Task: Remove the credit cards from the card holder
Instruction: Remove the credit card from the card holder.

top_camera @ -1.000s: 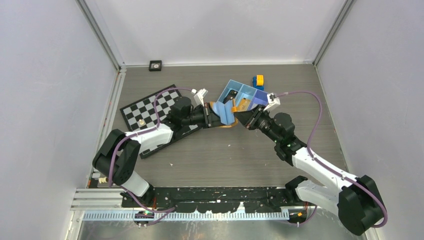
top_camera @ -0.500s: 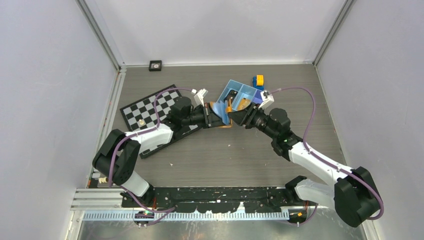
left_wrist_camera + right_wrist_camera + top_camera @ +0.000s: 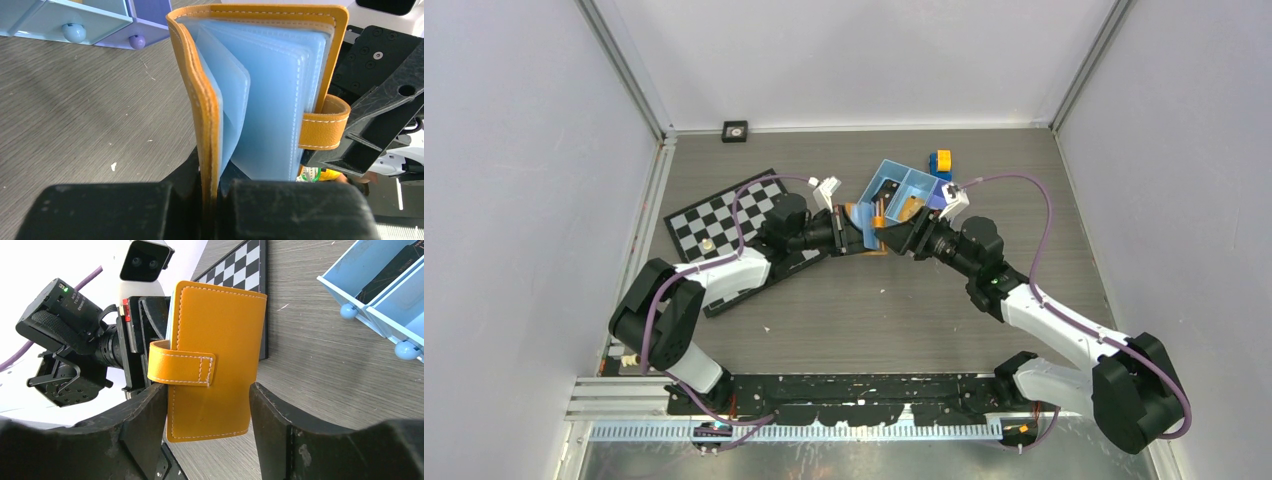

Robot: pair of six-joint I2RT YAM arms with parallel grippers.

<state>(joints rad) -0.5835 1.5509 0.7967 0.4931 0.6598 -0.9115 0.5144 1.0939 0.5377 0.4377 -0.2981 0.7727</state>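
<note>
While its orange covers are spread and the pale blue sleeves point(image 3: 270, 95) fan out between them, the card holder point(image 3: 215, 345) hangs between the two arms, just beside the blue tray point(image 3: 887, 172). Its closing tab point(image 3: 182, 369) loops round the outer cover's edge. The left jaws are clamped on one cover's lower edge; the right jaws stand apart, straddling the tabbed cover. A chessboard point(image 3: 724, 215) lies on the bench point(image 3: 874, 310) nearby.
</note>
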